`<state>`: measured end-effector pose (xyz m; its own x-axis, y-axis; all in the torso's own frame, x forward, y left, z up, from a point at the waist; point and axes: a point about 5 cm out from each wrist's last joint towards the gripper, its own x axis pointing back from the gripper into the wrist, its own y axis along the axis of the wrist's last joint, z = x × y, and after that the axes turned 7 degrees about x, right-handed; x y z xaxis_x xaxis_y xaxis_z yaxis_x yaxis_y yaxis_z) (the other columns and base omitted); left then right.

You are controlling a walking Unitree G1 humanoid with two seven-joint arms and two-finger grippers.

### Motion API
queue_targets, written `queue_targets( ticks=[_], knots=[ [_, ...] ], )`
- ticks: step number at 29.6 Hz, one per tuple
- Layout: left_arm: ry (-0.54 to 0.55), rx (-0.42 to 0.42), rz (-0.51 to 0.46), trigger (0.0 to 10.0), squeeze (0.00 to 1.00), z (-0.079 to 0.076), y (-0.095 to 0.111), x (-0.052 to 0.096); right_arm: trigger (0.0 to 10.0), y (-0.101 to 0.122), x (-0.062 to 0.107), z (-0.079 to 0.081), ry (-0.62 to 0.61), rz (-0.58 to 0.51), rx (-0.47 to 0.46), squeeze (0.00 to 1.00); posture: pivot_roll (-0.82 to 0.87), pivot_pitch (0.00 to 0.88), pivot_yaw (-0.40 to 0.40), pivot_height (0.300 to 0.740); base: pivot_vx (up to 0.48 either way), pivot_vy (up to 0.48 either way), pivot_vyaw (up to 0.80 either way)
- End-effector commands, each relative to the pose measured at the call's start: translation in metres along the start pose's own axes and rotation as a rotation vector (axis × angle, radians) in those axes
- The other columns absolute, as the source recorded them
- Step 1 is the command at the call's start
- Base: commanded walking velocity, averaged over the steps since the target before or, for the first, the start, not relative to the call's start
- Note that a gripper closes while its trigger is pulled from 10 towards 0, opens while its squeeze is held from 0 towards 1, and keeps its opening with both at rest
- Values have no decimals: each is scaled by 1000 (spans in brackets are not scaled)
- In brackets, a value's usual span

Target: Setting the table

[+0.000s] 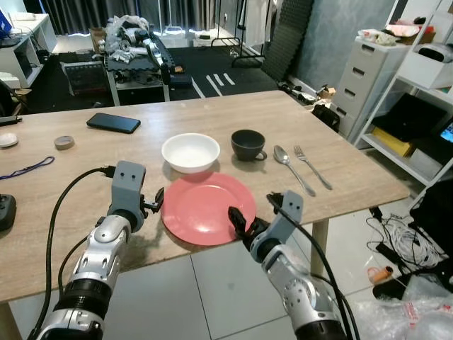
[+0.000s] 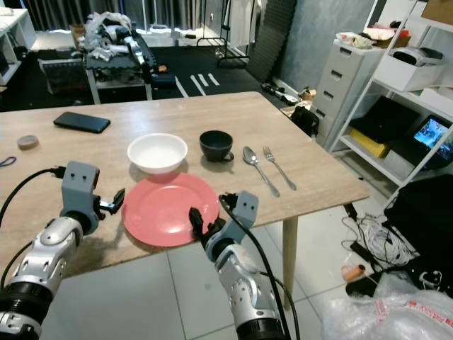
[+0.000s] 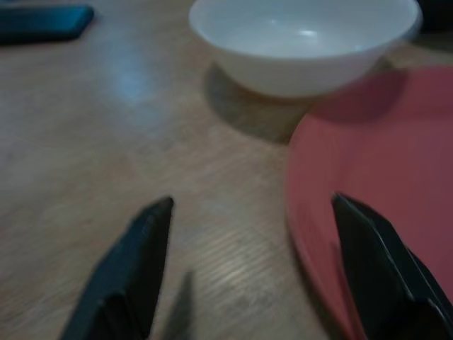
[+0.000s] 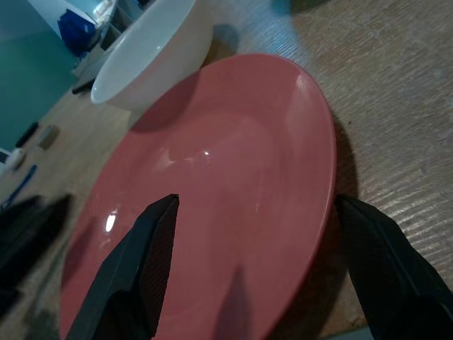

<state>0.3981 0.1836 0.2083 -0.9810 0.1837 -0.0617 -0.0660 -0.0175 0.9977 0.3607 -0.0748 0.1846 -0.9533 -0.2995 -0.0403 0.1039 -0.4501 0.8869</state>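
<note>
- Wooden table [image 1: 340,166]: place setting sits near the front edge, the robot's side.
- Pink plate [image 1: 205,205]: flat on the table, its near rim close to the table edge. White bowl [image 1: 190,151] just behind it, edges nearly touching.
- Left gripper [image 1: 157,201]: at the plate's left rim, fingers spread wide, holding nothing. In the wrist view one finger is over the rim, the other over bare wood.
- Right gripper [image 1: 249,219]: at the plate's front-right rim, fingers wide apart astride the rim, nothing held.
- Dark cup [image 1: 248,144], spoon [image 1: 290,165], fork [image 1: 311,165]: right of the bowl, well apart from both grippers.
- Risk: a nudge toward the robot could tip the plate over the edge.
- Risk: pushing the plate back likely knocks the bowl.
- Risk: glossy rim could slip out of a shallow pinch.
</note>
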Motion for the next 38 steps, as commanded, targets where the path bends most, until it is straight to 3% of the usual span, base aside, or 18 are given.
queue_targets(
  ticks=[1, 6, 9, 11, 13, 16, 23, 25, 27, 31, 32, 34, 35, 37, 38],
  knots=[
    [-57, -15, 29, 10000, 0, -6, -5, -2, 10000, -19, 1, 9, -1, 66, -77, 0, 71, 261, 63, 740, 0, 0, 0],
    [-52, -121, 113, 10000, 0, -7, -15, -6, 10000, -17, 4, 6, -11, 66, -116, 0, 59, 266, 70, 740, 0, 0, 0],
    [-20, -155, 199, 10000, 0, -1, -34, 0, 10000, -16, 6, 6, -18, 71, -155, 0, 61, 272, 71, 740, 0, 0, 0],
    [9, -110, 257, 10000, 0, 2, -54, 9, 10000, -13, 5, 8, -24, 45, -187, 0, 69, 275, 64, 740, 0, 0, 0],
    [10, -85, 272, 10000, 0, 2, -59, 11, 10000, -11, 4, 9, -20, 31, -193, 0, 70, 275, 63, 740, 0, 0, 0],
    [17, -84, 345, 10000, 0, -1, -83, 21, 10000, -3, 2, 26, 43, 8, -227, 0, 67, 274, 61, 740, 0, 0, 0],
    [13, -85, 372, 10000, 0, -7, -90, 22, 10000, 2, 1, 45, 108, 6, -260, 0, 69, 287, 68, 740, 0, 0, 0],
    [31, -81, 374, 10000, 0, -5, -90, 22, 10000, -1, 2, 52, 153, 33, -240, 0, 70, 282, 68, 740, 0, 0, 0],
    [37, -83, 370, 10000, 0, -4, -90, 23, 10000, -15, 7, 66, 251, 154, -276, 0, 76, 292, 64, 740, 0, 0, 0],
    [42, -82, 371, 10000, 0, -2, -92, 25, 9686, -28, 12, 72, 293, 238, -302, 0, 77, 282, 60, 740, 0, 0, 0],
    [55, -85, 376, 10000, 0, 2, -95, 28, 6980, -44, 16, 75, 306, 310, -289, 0, 82, 296, 59, 740, 0, 0, 0],
    [63, -85, 377, 10000, 0, 3, -96, 29, 7569, -50, 18, 76, 303, 335, -306, 0, 89, 289, 58, 740, 0, 0, 0],
    [66, -85, 378, 10000, 0, 4, -97, 30, 5804, -53, 19, 75, 294, 342, -320, 0, 92, 289, 55, 740, 0, 0, 0],
    [68, -86, 377, 10000, 0, 6, -97, 32, 3961, -55, 19, 76, 279, 344, -379, 0, 91, 294, 53, 740, 0, 0, 0],
    [73, -87, 379, 10000, 0, 7, -99, 33, 667, -55, 19, 76, 274, 339, -403, 0, 94, 283, 53, 740, 0, 0, 0]
  ],
)
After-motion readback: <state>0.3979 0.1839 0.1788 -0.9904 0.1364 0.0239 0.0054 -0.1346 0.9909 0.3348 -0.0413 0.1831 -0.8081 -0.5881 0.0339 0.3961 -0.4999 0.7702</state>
